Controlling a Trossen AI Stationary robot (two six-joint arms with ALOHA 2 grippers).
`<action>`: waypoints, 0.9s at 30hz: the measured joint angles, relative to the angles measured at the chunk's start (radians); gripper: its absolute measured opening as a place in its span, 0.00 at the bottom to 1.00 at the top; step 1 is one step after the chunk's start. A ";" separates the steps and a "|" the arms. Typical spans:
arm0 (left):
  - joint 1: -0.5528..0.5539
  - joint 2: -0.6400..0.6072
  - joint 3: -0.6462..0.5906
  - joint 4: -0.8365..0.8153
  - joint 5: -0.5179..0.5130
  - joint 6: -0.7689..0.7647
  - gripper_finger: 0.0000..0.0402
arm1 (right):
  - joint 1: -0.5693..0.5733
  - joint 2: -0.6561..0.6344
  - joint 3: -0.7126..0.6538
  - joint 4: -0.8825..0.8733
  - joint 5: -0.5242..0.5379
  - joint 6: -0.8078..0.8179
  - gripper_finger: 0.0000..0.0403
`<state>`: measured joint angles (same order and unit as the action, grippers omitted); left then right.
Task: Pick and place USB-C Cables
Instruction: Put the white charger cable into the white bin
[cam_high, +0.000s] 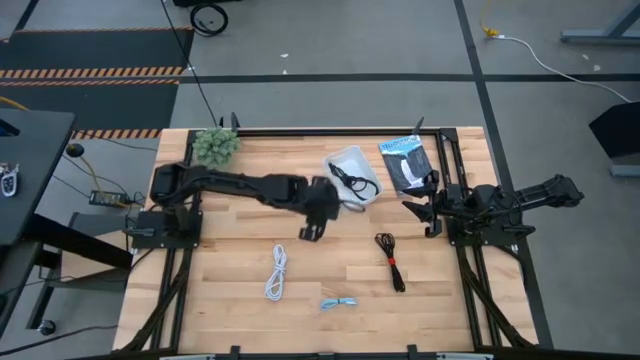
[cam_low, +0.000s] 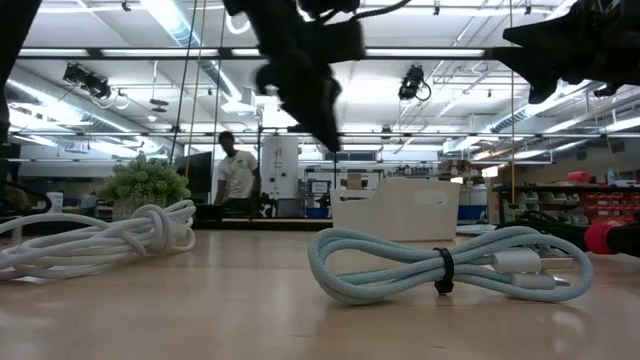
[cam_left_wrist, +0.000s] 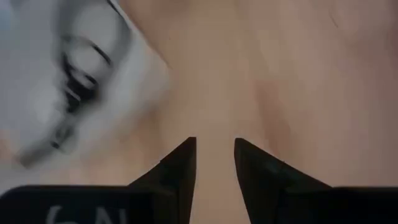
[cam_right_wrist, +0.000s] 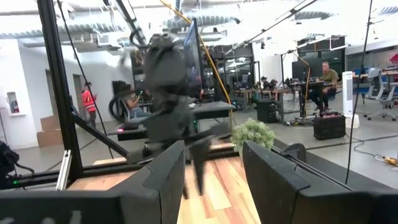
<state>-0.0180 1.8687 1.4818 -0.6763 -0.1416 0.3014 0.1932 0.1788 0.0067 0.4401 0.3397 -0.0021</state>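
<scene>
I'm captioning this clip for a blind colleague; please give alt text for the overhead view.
The left gripper hangs over the wooden table beside a white tray holding a black cable. White, light blue and red-tied black cables lie in front; the right gripper waits at the edge.

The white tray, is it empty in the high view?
No, the white tray holds the black cable inside it.

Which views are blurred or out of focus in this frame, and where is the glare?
Left wrist view: tray and the cable in it smeared by blur. Right wrist view: left arm blurred, plant sharp. Low view: blue cable sharp, arms dark against bright ceiling lights. High view: even light, no glare.
</scene>
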 joint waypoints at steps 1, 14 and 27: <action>-0.015 -0.003 0.000 -0.054 0.000 -0.013 0.29 | 0.000 0.002 0.000 0.002 0.000 0.000 0.42; -0.148 -0.007 0.000 -0.391 -0.011 -0.174 0.29 | 0.000 0.006 0.000 0.014 0.000 0.000 0.42; -0.269 -0.004 0.000 -0.360 -0.052 -0.563 0.29 | 0.000 0.006 0.000 0.014 0.000 0.000 0.42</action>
<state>-0.2873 1.8645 1.4815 -1.0363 -0.1935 -0.2620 0.1932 0.1844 0.0067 0.4541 0.3393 -0.0021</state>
